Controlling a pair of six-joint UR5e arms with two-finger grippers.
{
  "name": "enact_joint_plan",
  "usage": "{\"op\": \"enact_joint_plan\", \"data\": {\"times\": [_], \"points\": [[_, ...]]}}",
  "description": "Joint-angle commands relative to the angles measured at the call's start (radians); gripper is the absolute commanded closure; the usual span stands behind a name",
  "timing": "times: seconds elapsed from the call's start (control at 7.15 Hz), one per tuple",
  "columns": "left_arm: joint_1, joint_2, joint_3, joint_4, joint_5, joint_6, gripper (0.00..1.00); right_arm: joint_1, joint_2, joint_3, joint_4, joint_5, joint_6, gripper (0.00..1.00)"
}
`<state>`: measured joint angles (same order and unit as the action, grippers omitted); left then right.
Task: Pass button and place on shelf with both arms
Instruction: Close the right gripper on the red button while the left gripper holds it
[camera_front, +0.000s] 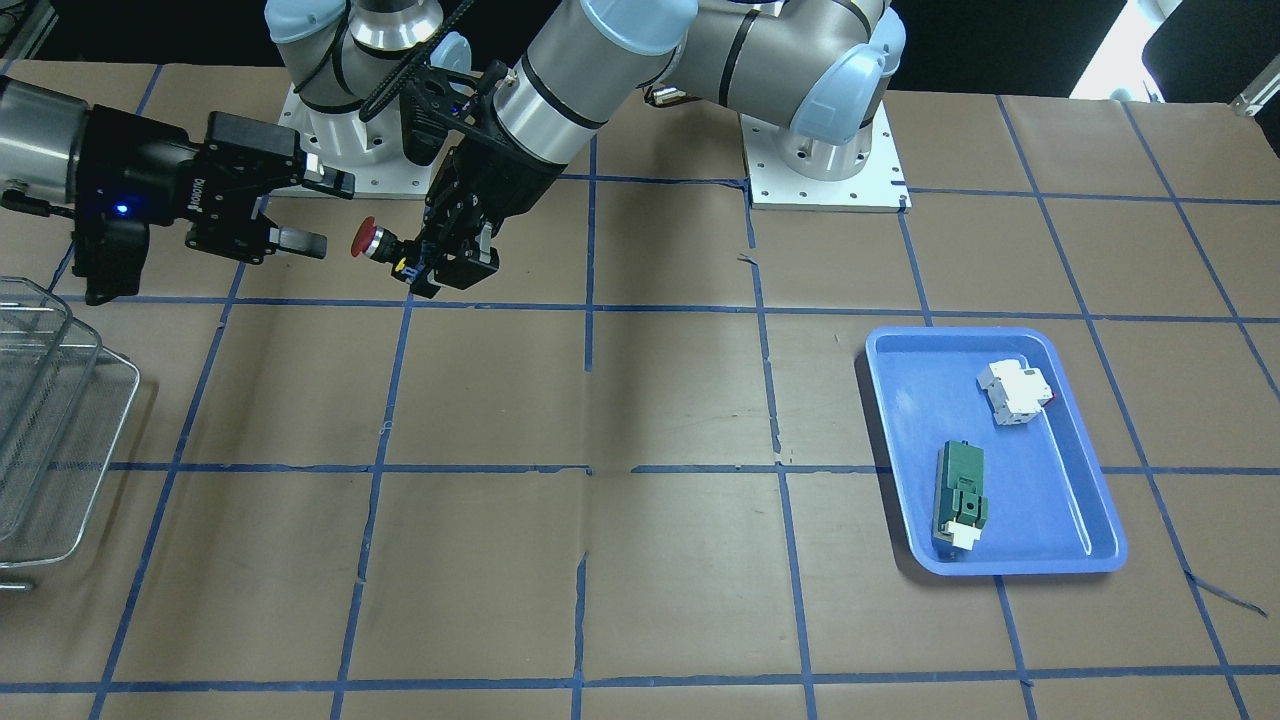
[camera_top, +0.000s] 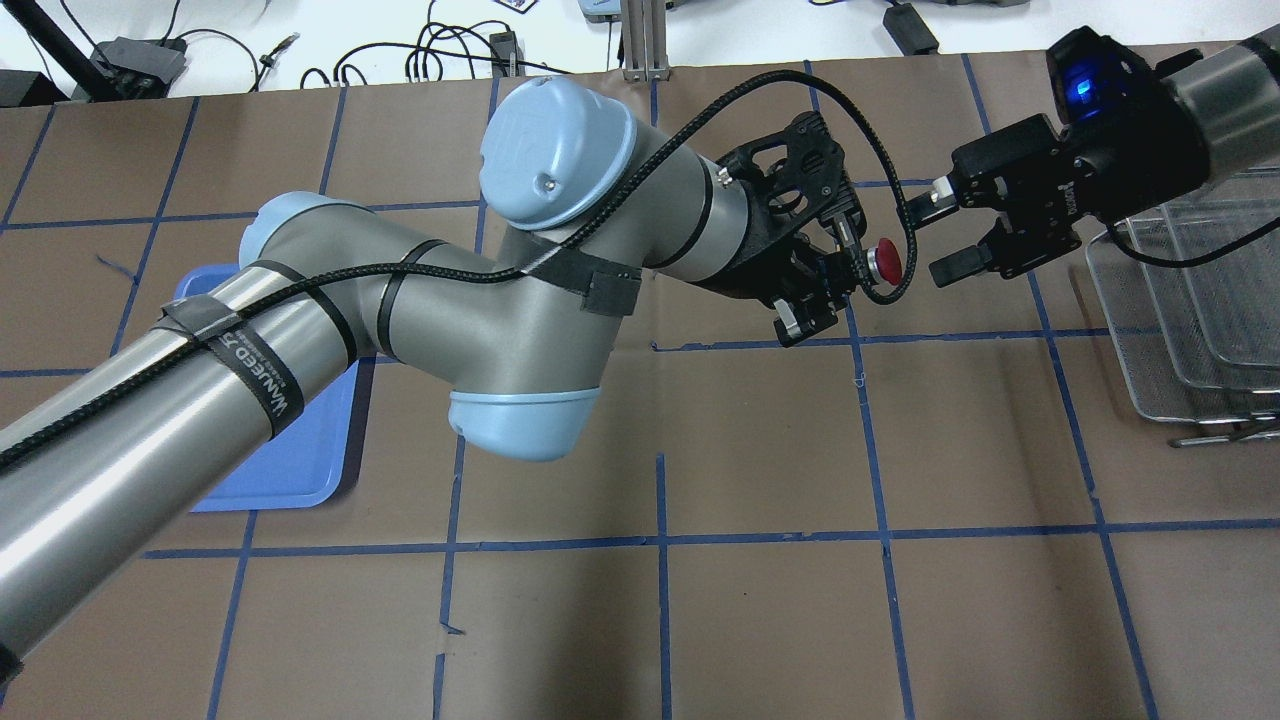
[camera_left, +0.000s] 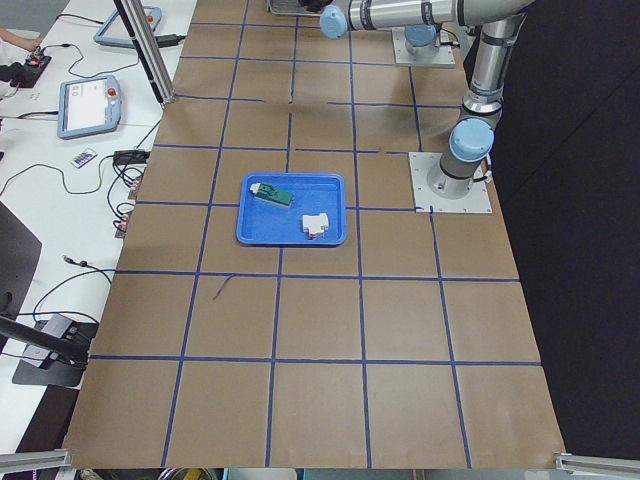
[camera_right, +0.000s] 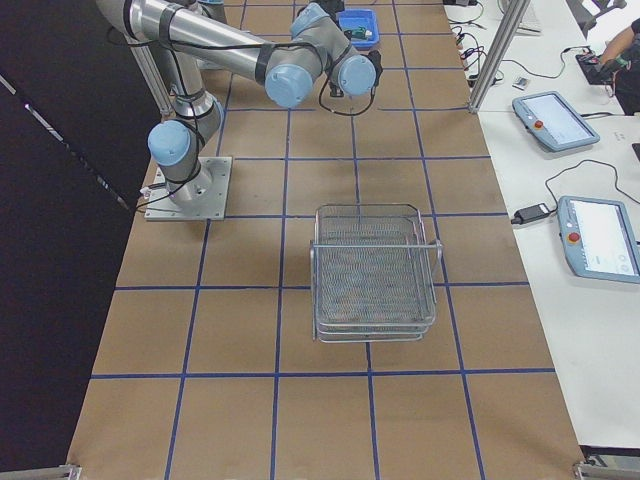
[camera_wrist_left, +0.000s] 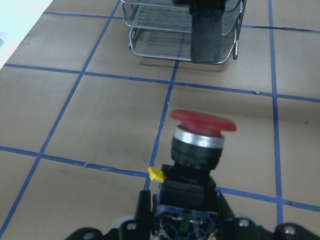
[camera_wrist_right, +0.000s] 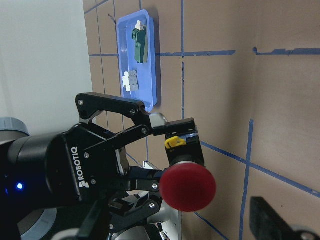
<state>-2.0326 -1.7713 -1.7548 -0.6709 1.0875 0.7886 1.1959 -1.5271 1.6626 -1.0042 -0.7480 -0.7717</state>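
Holding the button (camera_front: 372, 240) by its black body above the table (camera_front: 650, 400), the left gripper (camera_front: 440, 262) aims the red cap at the right gripper (camera_front: 318, 212), fingers spread wide, just short of touching. The wire shelf (camera_front: 60, 400) stands near the right arm.

Red button (camera_front: 364, 238), silver collar, black body; blue tray (camera_front: 960, 333); silver mesh shelf (camera_front: 70, 440); brown table (camera_front: 680, 400), blue grid

Front view: rack (camera_front: 60, 430) cut by the left edge. Overhead: tray (camera_top: 295, 470) mostly hidden beneath the left arm (camera_top: 400, 310); button (camera_top: 885, 260) body buried in the left hand (camera_top: 835, 278). Left wrist view: one finger (camera_wrist_left: 207, 35) of the right hand (camera_front: 338, 213) blurred, cropped at top.
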Motion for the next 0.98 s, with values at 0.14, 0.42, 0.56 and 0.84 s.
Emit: {"op": "enact_joint_plan", "data": {"times": [0.14, 0.42, 0.56, 0.84], "points": [[0.0, 0.001, 0.0, 0.001, 0.0, 0.0, 1.0, 0.019, 0.004, 0.014, -0.013, 0.002, -0.001, 0.0], [0.0, 0.004, 0.0, 0.001, -0.001, 0.0, 1.0, 0.017, 0.004, 0.014, -0.011, -0.001, -0.003, 0.26], [0.0, 0.006, 0.0, 0.001, -0.001, 0.0, 1.0, 0.017, 0.004, 0.014, -0.013, -0.005, -0.004, 0.64], [0.0, 0.006, 0.0, 0.001, -0.001, 0.0, 1.0, 0.019, 0.005, 0.014, -0.011, -0.002, -0.003, 0.99]]}}
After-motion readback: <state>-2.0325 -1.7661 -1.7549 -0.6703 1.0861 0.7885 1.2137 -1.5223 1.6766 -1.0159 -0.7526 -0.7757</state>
